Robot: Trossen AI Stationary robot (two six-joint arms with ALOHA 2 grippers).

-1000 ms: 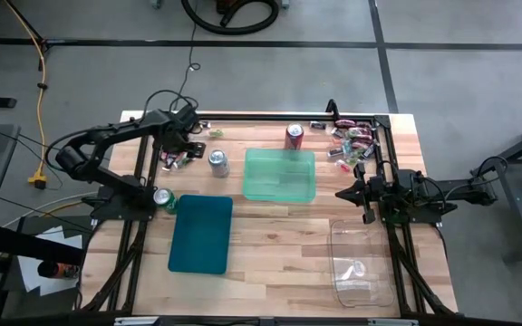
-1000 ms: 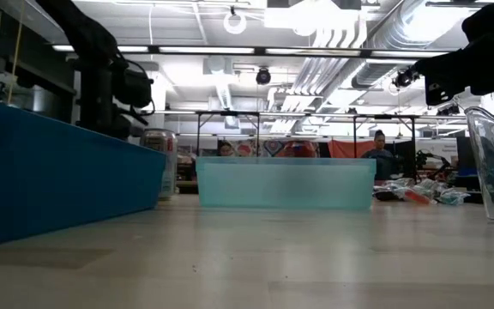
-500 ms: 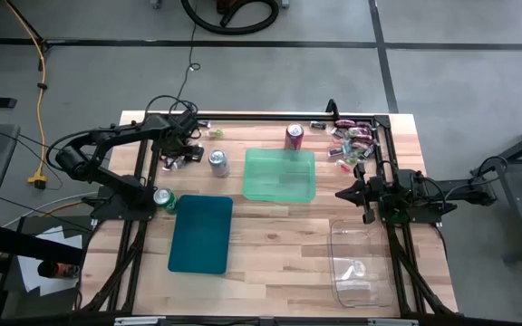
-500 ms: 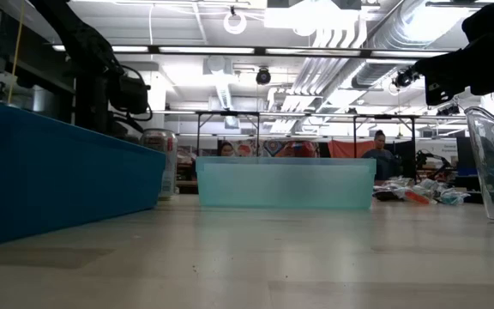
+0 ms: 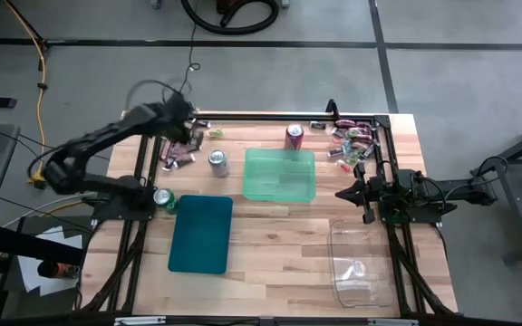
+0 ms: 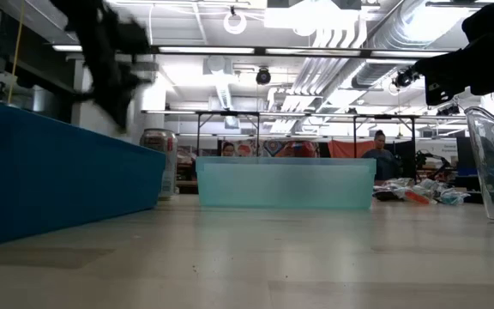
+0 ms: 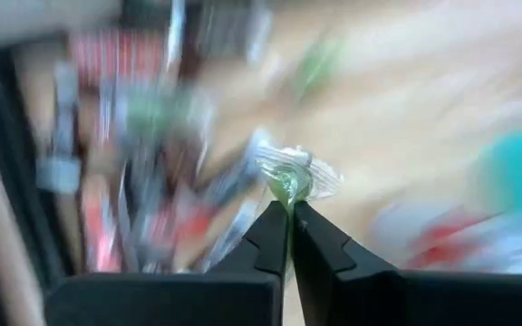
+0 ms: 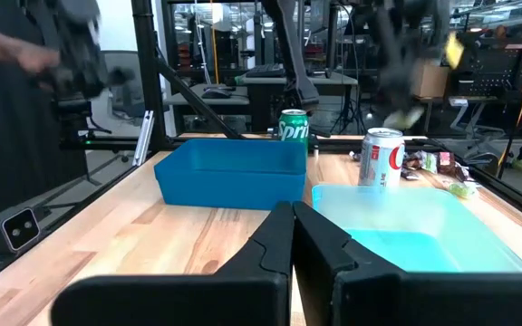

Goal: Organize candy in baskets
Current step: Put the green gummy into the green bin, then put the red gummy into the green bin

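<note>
Loose candy lies in two piles on the table's far side, one at the left (image 5: 178, 154) and one at the right (image 5: 352, 143). The dark teal basket (image 5: 200, 233), the light green basket (image 5: 280, 175) and the clear basket (image 5: 359, 263) stand on the table. My left gripper (image 7: 290, 206) is raised above the left pile (image 7: 143, 172), shut on a small green candy (image 7: 290, 178) in a clear wrapper. My right gripper (image 5: 343, 193) hangs shut above the table, to the right of the green basket, with nothing in it. My left gripper pinches the green candy's near end (image 7: 288, 194) between its two fingertips. The crinkled clear wrapper (image 7: 320, 177) sticks out past the tips. The fingers point down toward the table, and the candy is lifted clear of the pile below.
A red can (image 5: 294, 137) stands behind the green basket, a silver can (image 5: 217, 161) to its left, and a green can (image 5: 162, 198) by the teal basket's far left corner. Black frame rails (image 5: 390, 172) run along the table's sides.
My left gripper has risen quickly from the far-left candy pile, and its arm has swung up with it. The left arm shows blurred in the low view and the left wrist view.
</note>
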